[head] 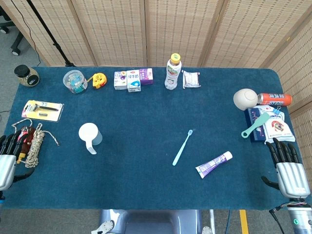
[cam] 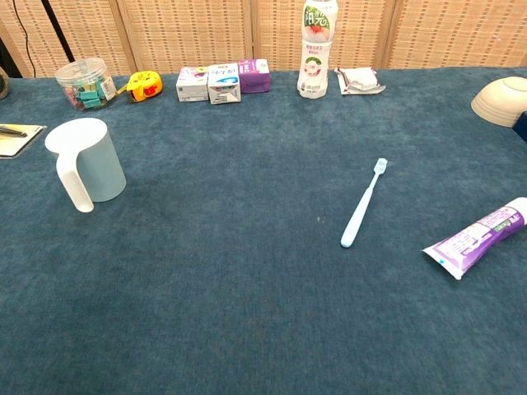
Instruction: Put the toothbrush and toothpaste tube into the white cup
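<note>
The white cup (head: pixel 90 136) (cam: pixel 86 161) stands upright on the blue table, left of centre, its handle toward me. A light blue toothbrush (head: pixel 182 147) (cam: pixel 363 204) lies flat near the middle, bristles pointing away. Right of it lies the purple-and-white toothpaste tube (head: pixel 213 164) (cam: pixel 478 239), cap to the far right. My left hand (head: pixel 9 155) is held above the table's left edge with its fingers spread, holding nothing. My right hand (head: pixel 287 167) is held above the right edge, fingers apart and empty. Neither hand shows in the chest view.
A coil of rope (head: pixel 34 142) lies beside my left hand and a razor pack (head: pixel 43 109) behind it. Small boxes (head: pixel 132 79), a bottle (head: pixel 172 71), a jar (head: pixel 75 81) and a tape measure (head: pixel 99 80) line the far edge. A bowl (head: pixel 244 99), a can (head: pixel 274 99) and a teal scoop (head: pixel 255 125) sit far right.
</note>
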### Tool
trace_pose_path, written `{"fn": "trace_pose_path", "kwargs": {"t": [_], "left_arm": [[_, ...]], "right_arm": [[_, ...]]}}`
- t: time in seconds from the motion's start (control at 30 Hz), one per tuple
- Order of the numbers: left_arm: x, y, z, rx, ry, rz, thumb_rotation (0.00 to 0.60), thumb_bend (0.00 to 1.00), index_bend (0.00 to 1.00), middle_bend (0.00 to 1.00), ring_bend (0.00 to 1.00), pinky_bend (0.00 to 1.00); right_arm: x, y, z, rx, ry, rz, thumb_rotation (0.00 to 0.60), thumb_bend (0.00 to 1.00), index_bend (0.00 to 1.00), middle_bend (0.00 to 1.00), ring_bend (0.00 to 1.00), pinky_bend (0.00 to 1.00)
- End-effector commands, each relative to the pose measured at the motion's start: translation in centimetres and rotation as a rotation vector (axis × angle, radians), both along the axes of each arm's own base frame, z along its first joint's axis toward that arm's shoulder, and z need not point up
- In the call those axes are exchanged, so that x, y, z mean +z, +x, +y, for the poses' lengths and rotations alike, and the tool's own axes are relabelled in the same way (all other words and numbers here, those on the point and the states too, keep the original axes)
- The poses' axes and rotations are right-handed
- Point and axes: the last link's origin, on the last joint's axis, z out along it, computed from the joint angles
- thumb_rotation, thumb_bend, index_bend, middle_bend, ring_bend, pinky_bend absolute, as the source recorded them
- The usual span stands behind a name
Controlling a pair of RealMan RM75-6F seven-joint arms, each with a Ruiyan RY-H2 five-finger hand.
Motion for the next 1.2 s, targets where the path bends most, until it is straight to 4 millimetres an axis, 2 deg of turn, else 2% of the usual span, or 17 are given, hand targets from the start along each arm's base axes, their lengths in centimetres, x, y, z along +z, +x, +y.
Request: {"fn": "trace_pose_path", "kwargs": {"t": [0.03, 0.17, 0.33, 0.43, 0.47, 0.57, 0.87, 1.0, 1.2], "left_arm": [[-0.1, 0.0, 0.0, 0.001, -0.003, 0.001, 0.600, 0.00, 0.00, 0.00, 0.00, 0.00], [-0.2, -0.1, 0.2, 0.006, -0.008, 0.003, 0.600, 0.00, 0.00, 0.00, 0.00, 0.00], [-0.2, 0.4, 1.6, -0.024, -0.038, 0.027, 0.600, 0.00, 0.00, 0.00, 0.00, 0.00], [-0.2, 1.3, 4.4, -0.091, -0.114, 0.050, 0.600, 0.00, 0.00, 0.00, 0.00, 0.00], [-0.4, 1.7, 5.9, -0.119, -0.157, 0.061, 0.600, 0.00, 0.00, 0.00, 0.00, 0.00], [-2.1, 2.0, 10.0, -0.155, -0.265, 0.072, 0.600, 0.00, 0.00, 0.00, 0.00, 0.00], [-5.3, 2.9, 14.9, -0.238, -0.309, 0.150, 0.600, 0.00, 0.00, 0.00, 0.00, 0.00], [-6.7, 3.6, 16.3, -0.244, -0.334, 0.170, 0.600, 0.00, 0.00, 0.00, 0.00, 0.00], [-8.6, 4.7, 17.1, -0.252, -0.382, 0.186, 0.600, 0.00, 0.00, 0.00, 0.00, 0.00]], "right_arm": [[0.0, 0.0, 0.0, -0.001, 0.001, -0.001, 0.600, 0.00, 0.00, 0.00, 0.00, 0.00], [-0.1, 0.0, -0.1, -0.001, 0.005, -0.004, 0.600, 0.00, 0.00, 0.00, 0.00, 0.00], [-0.2, 0.1, -0.2, -0.006, 0.013, -0.007, 0.600, 0.00, 0.00, 0.00, 0.00, 0.00], [-0.3, 0.2, -0.3, -0.003, 0.016, -0.005, 0.600, 0.00, 0.00, 0.00, 0.00, 0.00], [-0.4, 0.1, -0.3, -0.008, 0.018, -0.003, 0.600, 0.00, 0.00, 0.00, 0.00, 0.00], [-0.6, -0.4, -0.6, -0.033, 0.024, 0.001, 0.600, 0.00, 0.00, 0.00, 0.00, 0.00], [-0.5, -0.6, -0.6, -0.038, 0.022, 0.002, 0.600, 0.00, 0.00, 0.00, 0.00, 0.00], [-0.5, -0.6, -0.5, -0.039, 0.017, 0.003, 0.600, 0.00, 0.00, 0.00, 0.00, 0.00], [-0.2, -0.7, -0.5, -0.043, 0.004, 0.002, 0.600, 0.00, 0.00, 0.00, 0.00, 0.00]]}}
